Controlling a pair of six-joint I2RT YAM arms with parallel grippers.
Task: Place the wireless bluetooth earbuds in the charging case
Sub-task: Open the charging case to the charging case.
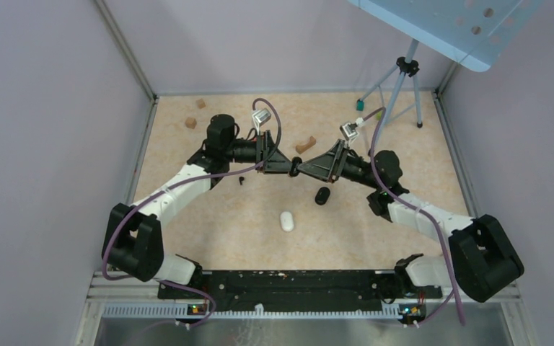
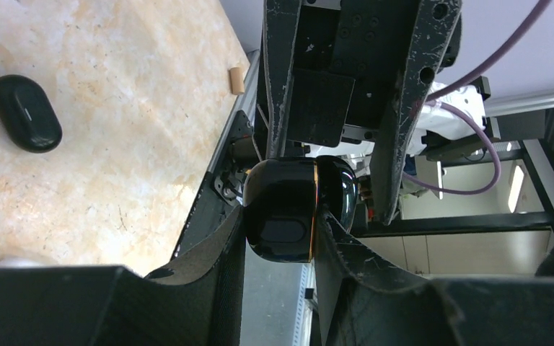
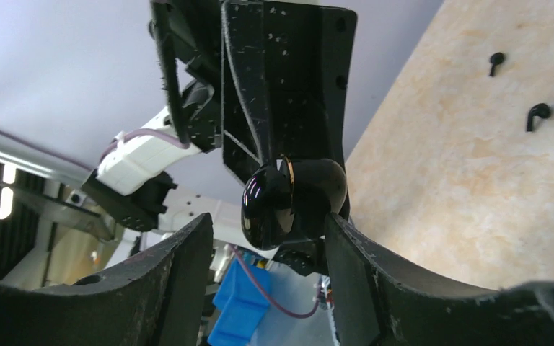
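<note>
Tabletop [image 1: 209, 231] of mottled beige, pale lilac walls [image 1: 58, 108], tripod [image 1: 404, 79] far right. Wooden blocks [image 1: 305, 145], a second black case [image 1: 322, 195], a white case [image 1: 286, 220] and two earbuds [image 3: 537, 114] lie loose. Mid-air at centre, the left gripper [image 2: 281, 223] clamps the glossy charging case [image 2: 281, 205], its seam running along the fingers; the right gripper [image 3: 267, 220] straddles it, jaws apart.

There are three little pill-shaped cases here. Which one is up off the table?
The glossy black case clamped in the left gripper, in mid-air. The other black case and the white case lie on the table.
</note>
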